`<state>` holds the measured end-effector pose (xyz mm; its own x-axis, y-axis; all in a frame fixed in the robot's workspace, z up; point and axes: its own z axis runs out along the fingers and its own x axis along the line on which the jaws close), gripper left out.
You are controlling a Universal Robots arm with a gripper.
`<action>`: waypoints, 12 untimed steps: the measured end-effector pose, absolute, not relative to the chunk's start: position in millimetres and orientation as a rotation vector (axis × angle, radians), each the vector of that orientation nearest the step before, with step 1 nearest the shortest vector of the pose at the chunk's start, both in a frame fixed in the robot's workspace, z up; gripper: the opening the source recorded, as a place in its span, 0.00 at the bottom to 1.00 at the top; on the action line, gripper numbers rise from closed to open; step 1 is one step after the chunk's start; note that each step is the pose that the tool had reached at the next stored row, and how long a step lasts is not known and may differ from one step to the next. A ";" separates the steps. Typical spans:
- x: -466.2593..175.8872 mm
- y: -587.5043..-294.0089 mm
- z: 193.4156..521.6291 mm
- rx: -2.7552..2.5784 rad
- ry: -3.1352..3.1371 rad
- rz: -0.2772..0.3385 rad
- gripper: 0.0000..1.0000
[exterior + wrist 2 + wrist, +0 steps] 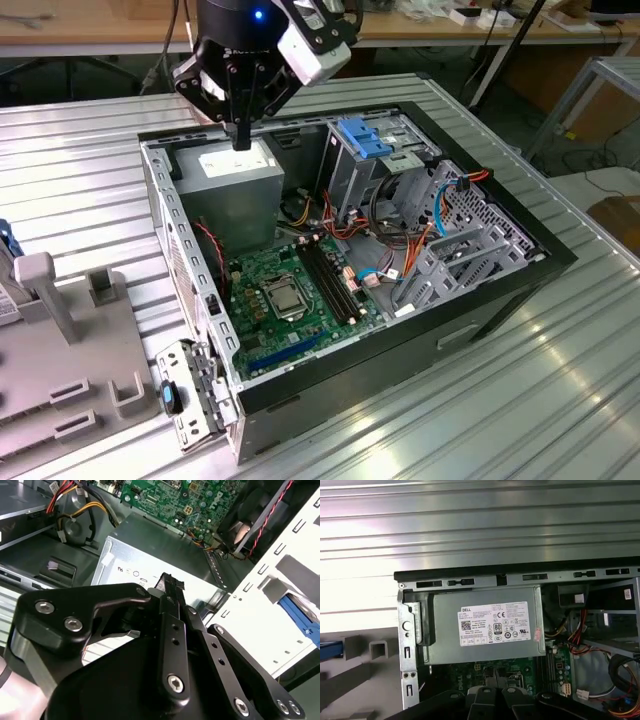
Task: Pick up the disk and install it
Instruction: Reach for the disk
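Note:
The disk (5, 246) shows as a bright blue edge at the far left of the exterior view, standing behind a grey holder (45, 290) beside the computer case. In the first wrist view a blue strip of the disk (331, 649) lies past the case wall. My gripper (241, 140) hangs over the grey power supply (235, 170) in the case's back corner, far from the disk. Its black fingers (170, 592) are pressed together with nothing between them.
The open computer case (520, 275) lies on a ribbed metal table (560, 390). Inside are a green motherboard (290, 290), orange and blue cables (400, 250) and a metal drive bay (470, 225). A blue ribbed clip (365, 138) sits on another bay.

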<state>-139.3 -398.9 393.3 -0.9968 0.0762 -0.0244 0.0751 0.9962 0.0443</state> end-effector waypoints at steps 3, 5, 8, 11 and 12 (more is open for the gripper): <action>-143.9 -398.9 393.2 0.118 3.113 0.068 0.11; -146.3 -399.0 393.2 0.118 3.112 0.068 0.11; -149.8 -398.9 393.2 0.118 3.112 0.068 0.11; -155.5 -398.9 393.2 0.118 3.112 0.068 0.11; -157.5 -399.0 393.2 0.118 3.113 0.068 0.11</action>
